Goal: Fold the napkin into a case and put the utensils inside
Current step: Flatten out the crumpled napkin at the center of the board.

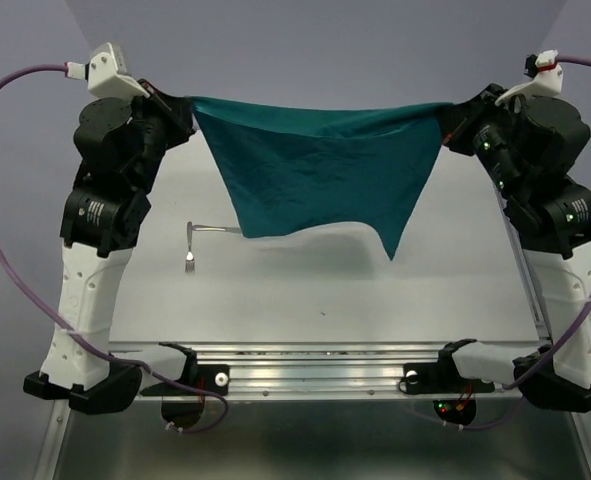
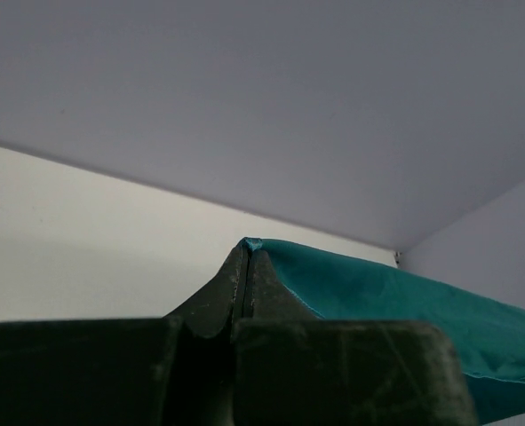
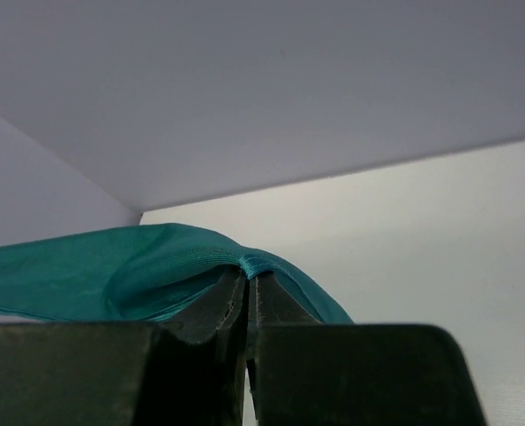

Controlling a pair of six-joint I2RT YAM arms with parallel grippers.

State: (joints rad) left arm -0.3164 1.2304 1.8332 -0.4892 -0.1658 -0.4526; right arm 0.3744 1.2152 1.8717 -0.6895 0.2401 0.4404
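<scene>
The left hand (image 1: pixel 186 108), fingers pressed together, pinched the upper left corner of a soft, faintly shiny teal cloth napkin (image 1: pixel 315 170). Below it, slim silver metal utensils (image 1: pixel 189 258) lay on the white counter (image 1: pixel 425 300), nearest the left arm, one partly hidden behind the cloth. The napkin hung stretched, its top edge running left to right, lower point sagging right of centre. The right hand (image 1: pixel 447 120) pinched the opposite corner likewise.
</scene>
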